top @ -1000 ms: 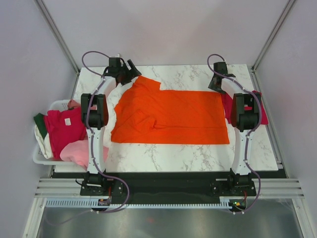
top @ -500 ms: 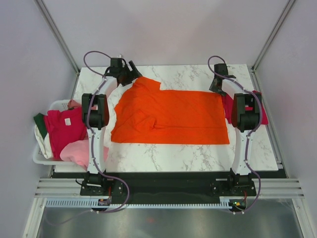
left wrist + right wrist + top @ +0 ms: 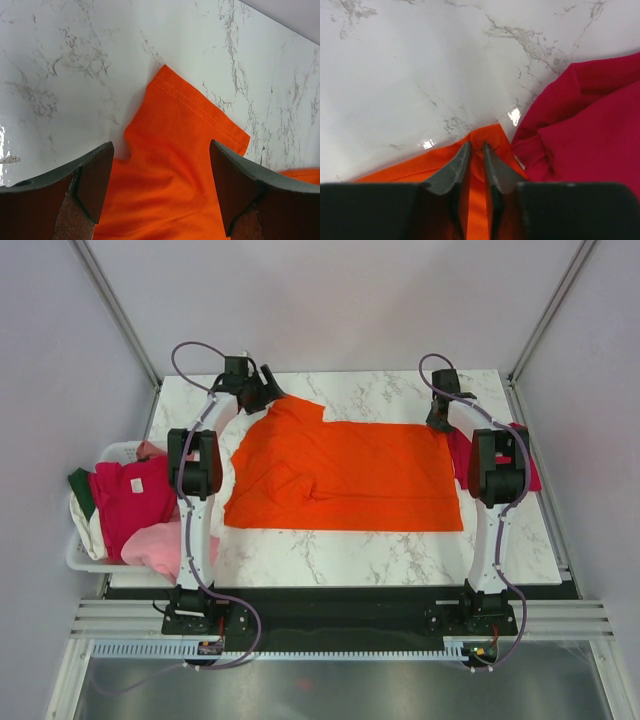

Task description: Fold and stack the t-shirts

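The bright orange t-shirt [image 3: 345,475] lies spread flat across the middle of the marble table [image 3: 380,555], with one sleeve [image 3: 200,115] sticking out at its far left corner. My left gripper [image 3: 268,390] hovers over that sleeve. Its jaws are open wide on either side of the cloth, holding nothing [image 3: 160,145]. My right gripper [image 3: 440,423] is at the shirt's far right corner, and its fingers [image 3: 476,146] are pinched together on a ridge of orange fabric [image 3: 490,137]. A crimson t-shirt [image 3: 585,130] lies folded just to the right of that corner.
A white basket [image 3: 115,452] off the table's left edge holds a magenta t-shirt [image 3: 130,500], a light pink one [image 3: 155,545], a dark green one [image 3: 80,485] and a white one [image 3: 88,530]. The crimson shirt [image 3: 528,472] lies under the right arm.
The right gripper has closed down onto the orange shirt's far right corner. The left gripper has shifted slightly right, over the sleeve, and is still open. The shirt itself has not moved.
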Robot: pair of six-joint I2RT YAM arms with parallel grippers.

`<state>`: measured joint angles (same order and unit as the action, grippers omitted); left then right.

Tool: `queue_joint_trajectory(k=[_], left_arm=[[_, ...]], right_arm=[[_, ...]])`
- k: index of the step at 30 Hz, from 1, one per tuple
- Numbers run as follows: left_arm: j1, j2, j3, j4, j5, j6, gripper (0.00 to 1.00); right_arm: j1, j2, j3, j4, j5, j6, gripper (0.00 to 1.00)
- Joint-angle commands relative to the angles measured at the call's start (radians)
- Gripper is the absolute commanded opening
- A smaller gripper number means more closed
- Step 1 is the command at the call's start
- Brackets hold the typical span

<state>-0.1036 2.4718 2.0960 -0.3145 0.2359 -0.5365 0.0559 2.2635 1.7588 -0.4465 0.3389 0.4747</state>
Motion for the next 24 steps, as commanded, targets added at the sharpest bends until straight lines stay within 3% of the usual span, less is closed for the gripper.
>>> queue_joint_trajectory(k=[1,7,10,13,14,20,24], left_arm=[[-0.005,0.041,0.067,-0.041,-0.018,0.055,0.84],[-0.002,0.098,0.157,-0.097,-0.021,0.05,0.74],[0.011,0.114,0.171,-0.103,0.008,0.0,0.66],[0.016,0.136,0.194,-0.104,0.028,-0.01,0.49],[0.018,0.139,0.199,-0.104,0.029,-0.011,0.37],[0.031,0.131,0.2,-0.089,0.042,-0.011,0.02],[0.053,0.108,0.171,-0.075,0.043,-0.014,0.02]], right_arm=[[0.018,-0.025,0.022,0.0,-0.029,-0.004,0.2],[0.027,-0.004,0.047,0.003,-0.058,-0.005,0.01],[0.036,0.011,0.062,0.006,-0.064,-0.001,0.0],[0.044,0.028,0.082,0.005,-0.074,-0.001,0.0],[0.047,0.03,0.085,0.003,-0.072,-0.001,0.0],[0.047,0.022,0.087,0.005,-0.067,-0.001,0.0],[0.048,0.03,0.096,0.005,-0.069,-0.001,0.0]])
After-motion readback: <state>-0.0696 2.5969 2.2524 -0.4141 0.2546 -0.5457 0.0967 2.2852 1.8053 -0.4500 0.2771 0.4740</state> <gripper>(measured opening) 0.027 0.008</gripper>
